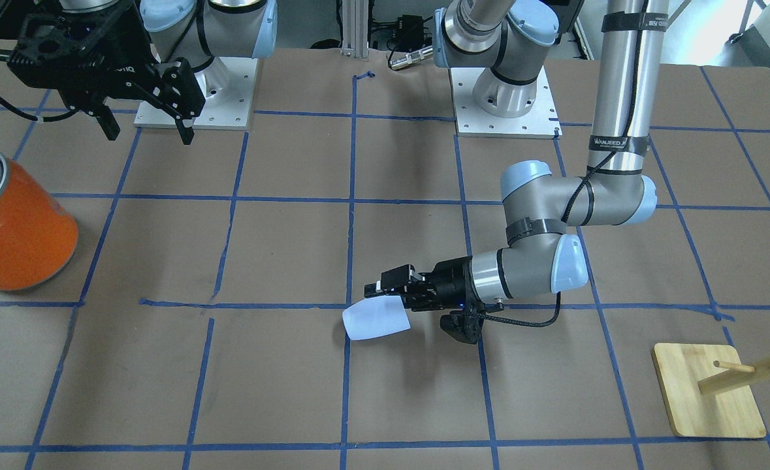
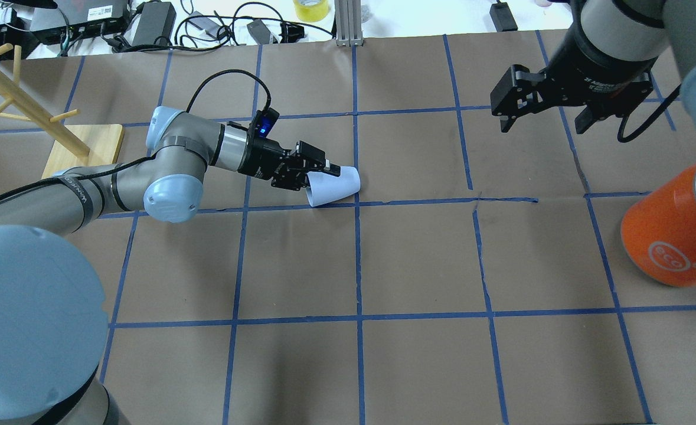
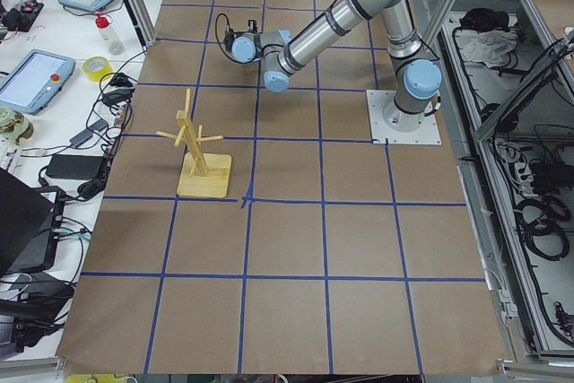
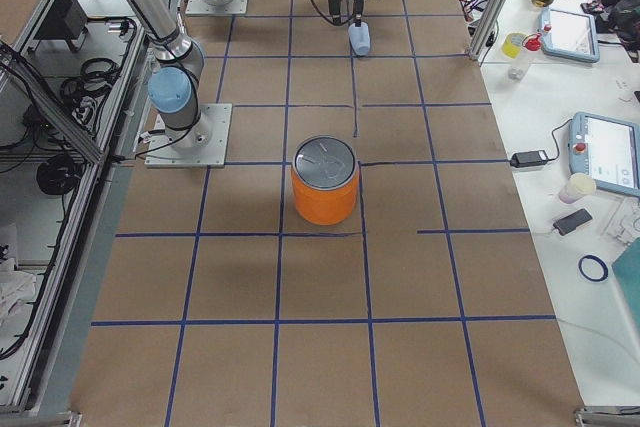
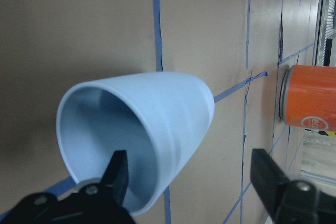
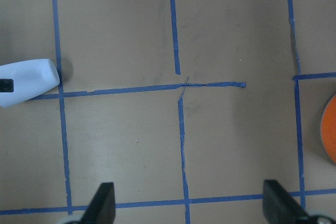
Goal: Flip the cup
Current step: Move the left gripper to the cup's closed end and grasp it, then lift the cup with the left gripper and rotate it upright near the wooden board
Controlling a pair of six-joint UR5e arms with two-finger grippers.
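The cup (image 1: 376,320) is a small pale blue tumbler lying on its side on the brown table, near the centre grid line. It also shows in the overhead view (image 2: 335,186). My left gripper (image 1: 388,297) is low at the cup's open mouth. In the left wrist view the gripper (image 5: 191,166) is open, with one finger (image 5: 118,174) inside the mouth of the cup (image 5: 157,124) and the other finger (image 5: 268,174) outside, clear of the wall. My right gripper (image 2: 542,127) hangs open and empty high above the table, far from the cup.
A large orange canister (image 1: 16,222) with a silver lid stands at the table's end on my right side, also seen overhead (image 2: 672,236). A wooden peg stand (image 2: 85,147) on a square base sits behind my left arm.
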